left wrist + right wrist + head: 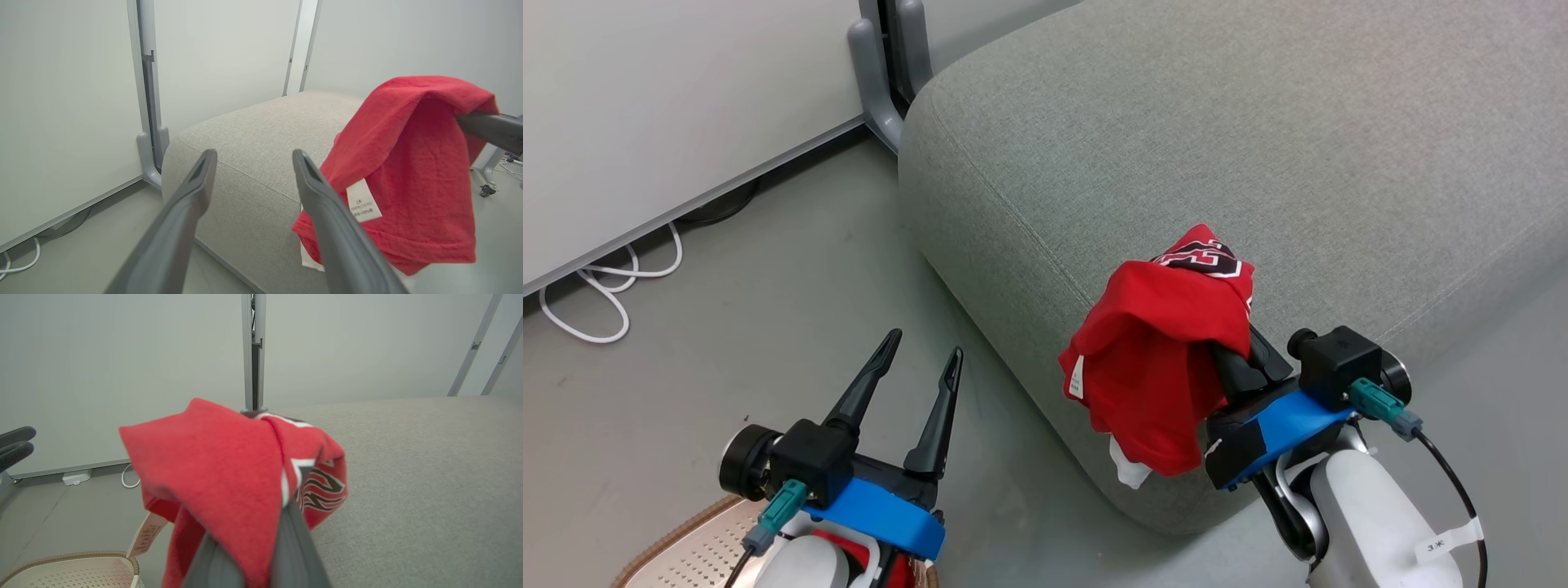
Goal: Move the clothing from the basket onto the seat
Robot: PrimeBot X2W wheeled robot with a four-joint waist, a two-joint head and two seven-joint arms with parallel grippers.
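A red jersey with black-white trim (1160, 351) hangs draped over my right gripper (1209, 269), which is shut on it just above the front edge of the grey seat (1217, 122). The fingertips are buried in the cloth. The same jersey (229, 465) covers the right wrist view, its white label dangling. My left gripper (925, 345) stands open and empty over the floor, left of the seat's corner. Below it sits the cream basket (678, 547), with a patch of red fabric (837, 543) under the left wrist. From the left wrist, the jersey (408, 163) hangs off a right finger (490, 128).
A white partition with a grey foot (874, 73) stands behind the seat's left corner. A white cable (605, 302) loops on the floor beneath it. A castor leg (486, 190) stands beyond the seat. The basket rim (69, 567) lies low left of the right gripper.
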